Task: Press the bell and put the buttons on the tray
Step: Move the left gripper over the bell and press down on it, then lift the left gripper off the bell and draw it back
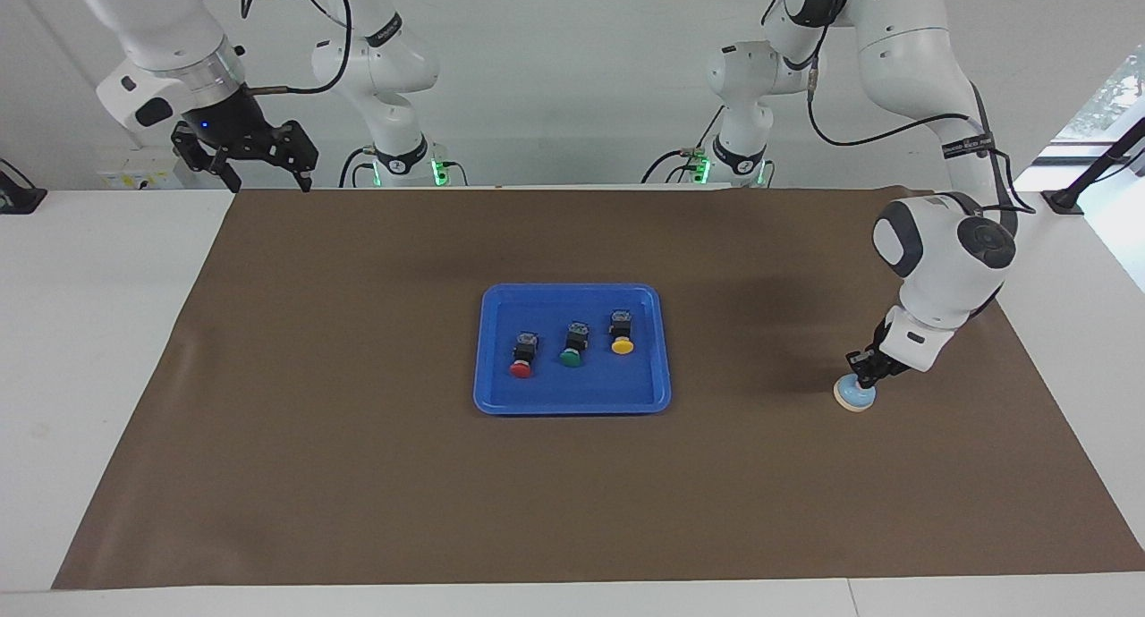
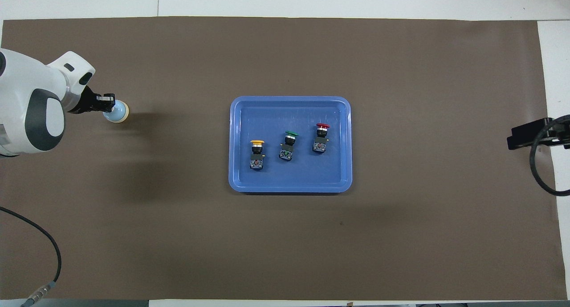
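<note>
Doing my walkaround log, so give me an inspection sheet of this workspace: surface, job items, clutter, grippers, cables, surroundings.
Surface: brown mat on a white table.
Job's things: red button, green button and yellow button lie in the blue tray; bell on the mat toward the left arm's end.
Clutter: nothing seen.
Grippers: left gripper down on the bell; right gripper open, raised, waiting over the mat's edge.
Cables: black cables run along both arms.
Surroundings: white wall.
</note>
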`<state>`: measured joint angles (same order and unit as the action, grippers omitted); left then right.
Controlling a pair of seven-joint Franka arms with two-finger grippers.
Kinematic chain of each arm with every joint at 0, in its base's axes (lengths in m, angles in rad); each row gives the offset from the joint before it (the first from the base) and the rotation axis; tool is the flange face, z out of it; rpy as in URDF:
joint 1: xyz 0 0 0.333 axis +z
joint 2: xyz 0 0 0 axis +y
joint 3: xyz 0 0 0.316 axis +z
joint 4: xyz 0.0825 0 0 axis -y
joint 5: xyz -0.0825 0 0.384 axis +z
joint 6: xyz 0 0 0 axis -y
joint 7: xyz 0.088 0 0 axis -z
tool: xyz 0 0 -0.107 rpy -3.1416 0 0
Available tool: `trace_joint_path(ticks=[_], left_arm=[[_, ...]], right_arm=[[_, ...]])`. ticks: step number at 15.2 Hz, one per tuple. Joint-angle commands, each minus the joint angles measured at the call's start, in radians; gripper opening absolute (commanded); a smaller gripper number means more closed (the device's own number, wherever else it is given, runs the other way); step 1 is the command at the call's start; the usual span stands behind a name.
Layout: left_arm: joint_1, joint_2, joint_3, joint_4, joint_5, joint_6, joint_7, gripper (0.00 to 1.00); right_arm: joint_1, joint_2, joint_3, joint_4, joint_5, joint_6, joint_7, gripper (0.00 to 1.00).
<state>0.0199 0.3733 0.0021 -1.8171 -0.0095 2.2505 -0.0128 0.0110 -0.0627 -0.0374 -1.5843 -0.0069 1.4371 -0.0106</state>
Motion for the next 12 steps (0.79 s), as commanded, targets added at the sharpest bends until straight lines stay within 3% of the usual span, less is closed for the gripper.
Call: trace_joint_path(ticks=[1, 4, 5, 7, 9, 10, 12], left_arm=[[0.008, -0.032, 0.007, 0.053, 0.008, -0.125, 0.020, 0.00], [0.006, -0.146, 0.007, 0.052, 0.008, -0.264, 0.022, 0.00], [0.005, -0.186, 0.007, 0.055, 0.008, -0.314, 0.020, 0.25], [-0.001, -0.264, 0.006, 0.053, 0.008, -0.397, 0.020, 0.53], [-0.003, -0.354, 0.004, 0.055, 0.008, -0.477, 0.020, 0.89], [-0.008, -0.391, 0.003, 0.056, 0.008, -0.511, 0.020, 1.00], [-0.012, -0.445, -0.005, 0.067, 0.008, -0.568, 0.017, 1.00]], right_arm=[[0.004, -0.019, -0.007, -0.020, -0.007, 0.005, -0.015, 1.00], [0.004, -0.019, -0.007, -0.020, -0.007, 0.005, -0.015, 1.00], [0.004, -0.019, -0.007, -0.020, -0.005, 0.005, -0.015, 1.00], [0.004, -0.019, -0.007, -0.020, -0.005, 0.005, -0.015, 1.00], [0.004, -0.019, -0.007, -0.020, -0.007, 0.005, -0.015, 1.00], [0.004, -0.019, -0.007, -0.020, -0.007, 0.005, -0.015, 1.00], [0.004, -0.019, -0.007, -0.020, -0.007, 0.005, -0.015, 1.00]])
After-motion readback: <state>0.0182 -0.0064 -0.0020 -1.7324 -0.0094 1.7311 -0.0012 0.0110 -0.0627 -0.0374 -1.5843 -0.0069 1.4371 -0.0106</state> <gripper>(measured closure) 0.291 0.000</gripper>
